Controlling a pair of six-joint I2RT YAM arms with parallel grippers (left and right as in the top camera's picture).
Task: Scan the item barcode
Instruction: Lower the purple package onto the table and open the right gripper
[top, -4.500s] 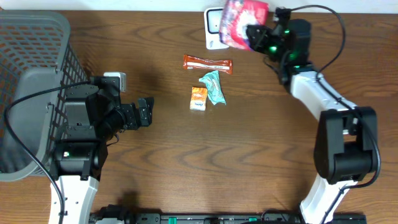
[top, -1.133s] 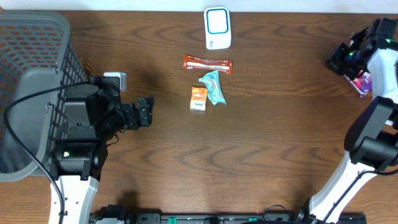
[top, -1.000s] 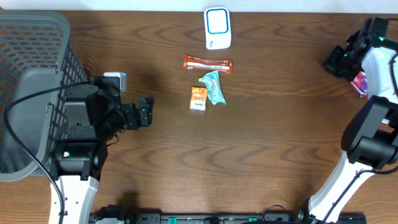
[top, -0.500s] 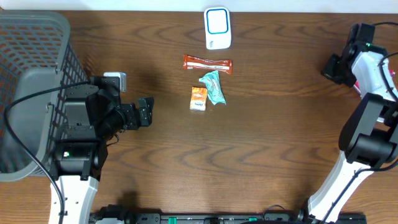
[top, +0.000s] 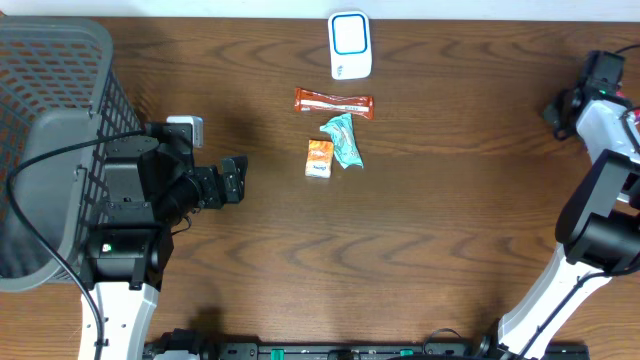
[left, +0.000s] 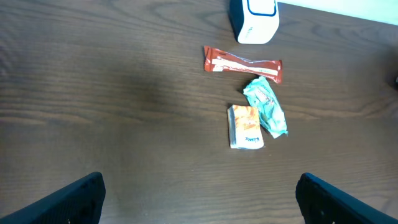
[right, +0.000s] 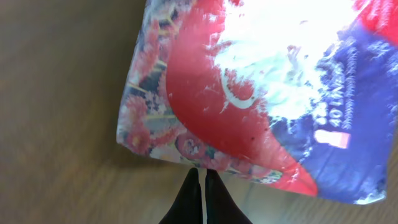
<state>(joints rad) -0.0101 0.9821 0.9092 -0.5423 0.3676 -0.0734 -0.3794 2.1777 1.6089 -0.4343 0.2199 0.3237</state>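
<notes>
A red and blue floral snack bag (right: 261, 93) lies flat on the wood and fills the right wrist view. My right gripper (right: 202, 177) is shut and empty, its tips just short of the bag's near edge. In the overhead view the right gripper (top: 556, 106) is at the far right edge of the table, and the bag is hidden there by the arm. The white and blue scanner (top: 350, 45) stands at the back centre. My left gripper (top: 232, 180) hangs open and empty on the left, and its fingers (left: 74, 199) are wide apart.
A brown bar (top: 333, 102), a teal packet (top: 343, 140) and an orange packet (top: 319, 159) lie in a cluster below the scanner. A grey mesh basket (top: 50, 90) stands at the far left.
The right arm, which held the bag over the scanner earlier, has swung to the right table edge. In the last half second its gripper shifted slightly right. The left arm has not moved.
</notes>
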